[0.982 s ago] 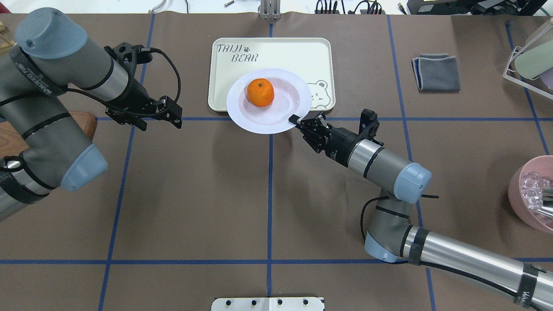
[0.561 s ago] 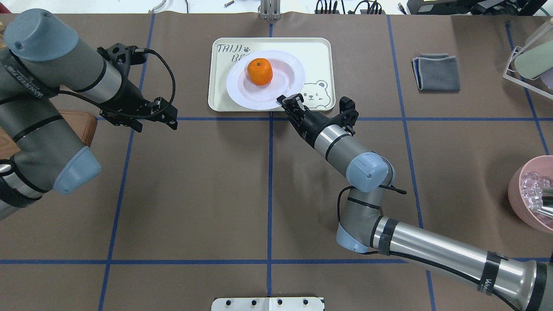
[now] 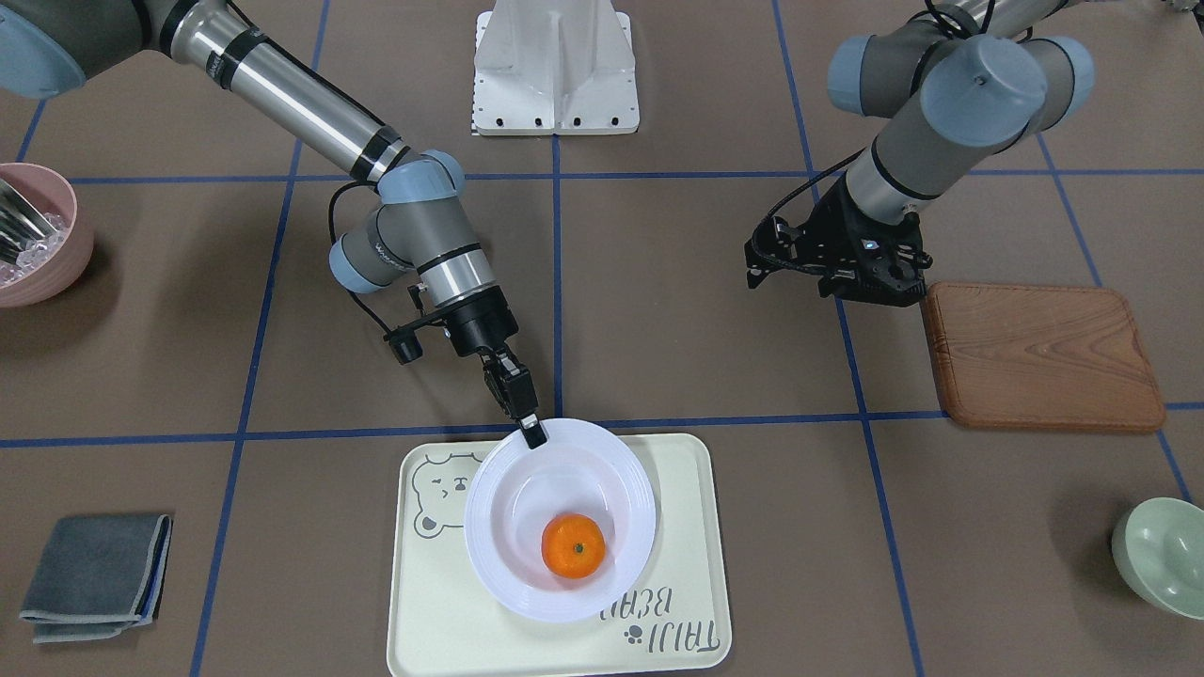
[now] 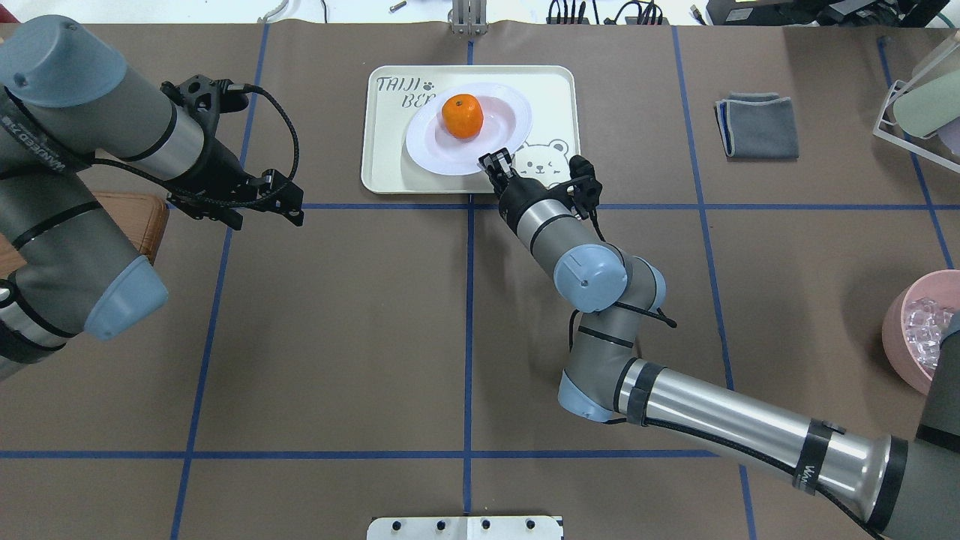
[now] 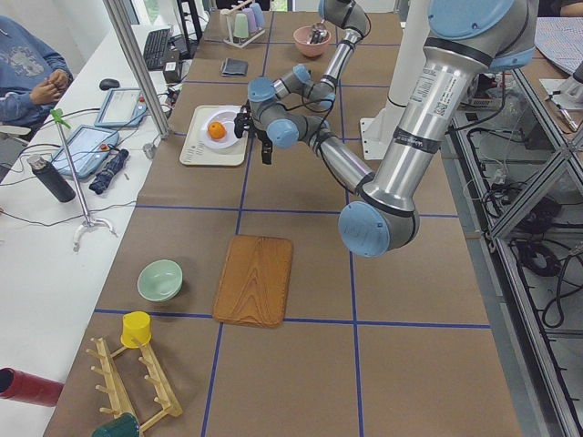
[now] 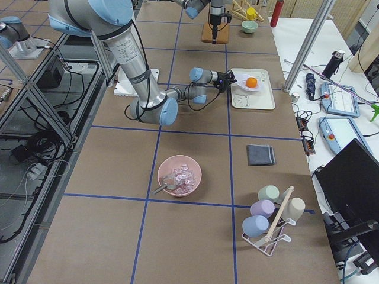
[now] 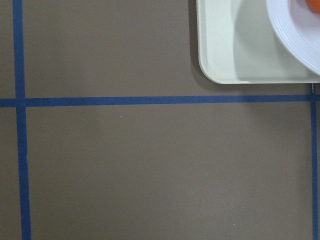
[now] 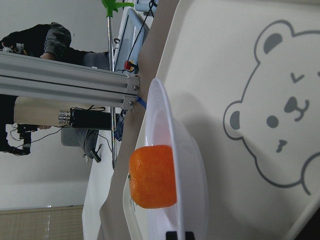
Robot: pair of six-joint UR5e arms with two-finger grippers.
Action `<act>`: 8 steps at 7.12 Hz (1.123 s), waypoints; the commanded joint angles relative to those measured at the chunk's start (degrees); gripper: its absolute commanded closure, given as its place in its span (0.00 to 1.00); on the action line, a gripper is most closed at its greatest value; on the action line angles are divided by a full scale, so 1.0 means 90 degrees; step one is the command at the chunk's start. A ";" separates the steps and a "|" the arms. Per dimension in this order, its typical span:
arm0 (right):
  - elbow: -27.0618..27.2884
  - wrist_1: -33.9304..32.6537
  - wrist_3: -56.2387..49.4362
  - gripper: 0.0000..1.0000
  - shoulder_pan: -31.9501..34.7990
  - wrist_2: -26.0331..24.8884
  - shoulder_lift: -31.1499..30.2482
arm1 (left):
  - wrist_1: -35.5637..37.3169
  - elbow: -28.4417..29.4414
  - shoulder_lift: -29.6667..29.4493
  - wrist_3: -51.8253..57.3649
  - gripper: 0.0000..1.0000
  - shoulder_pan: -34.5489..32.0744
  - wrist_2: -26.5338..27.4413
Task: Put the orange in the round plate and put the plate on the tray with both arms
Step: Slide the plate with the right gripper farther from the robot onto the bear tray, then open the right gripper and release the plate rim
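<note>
**Orange**: one, small, bright. It lies in the well of the plate, just beyond the right jaws and a little to their left, touching neither finger.

**Round plate**: white, glossy, ridged rim. Its near rim is pinched between the jaws of the right gripper, which are closed down thin on that edge and hold nothing else. The right wrist view shows the plate edge-on and apparently tipped. Whether its base touches the surface below cannot be told.

**Tray**: cream, bear drawing. It lies directly under and ahead of the right jaws, and the plate sits wholly within its outline.

**Left gripper**: well apart from the plate, off the tray's left end. Its jaws stand apart and hold nothing, and its wrist view shows bare table, the tray's corner, and part of the plate with a bit of the orange.

**Other items:** wooden board, just to the left of the left jaws. Grey cloth, pink bowl and green bowl, all well clear of both grippers.

**Progress (judged):** orange plated, done. Plate is over the tray, and lowering flat and releasing appear to be what is left. Only one arm is engaged.
</note>
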 commanded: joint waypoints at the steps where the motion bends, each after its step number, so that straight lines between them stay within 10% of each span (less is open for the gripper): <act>1: -0.0118 -0.0262 0.0380 1.00 0.0012 -0.0081 0.0162 | 0.0000 -0.0006 0.0003 -0.0008 0.03 0.0000 0.0000; 3: -0.0147 -0.0272 0.0421 0.01 0.0032 -0.0111 0.0162 | 0.0000 -0.0015 0.0004 -0.0008 0.03 0.0000 0.0000; 5: -0.0012 -0.0310 0.0372 0.00 0.0012 -0.0072 0.0094 | 0.0000 -0.0006 0.0004 -0.0008 0.03 0.0009 0.0000; 8: 0.1773 -0.0311 -0.0164 0.00 -0.0319 -0.0013 -0.1105 | 0.0000 0.0004 0.0004 -0.0008 0.03 0.0019 0.0000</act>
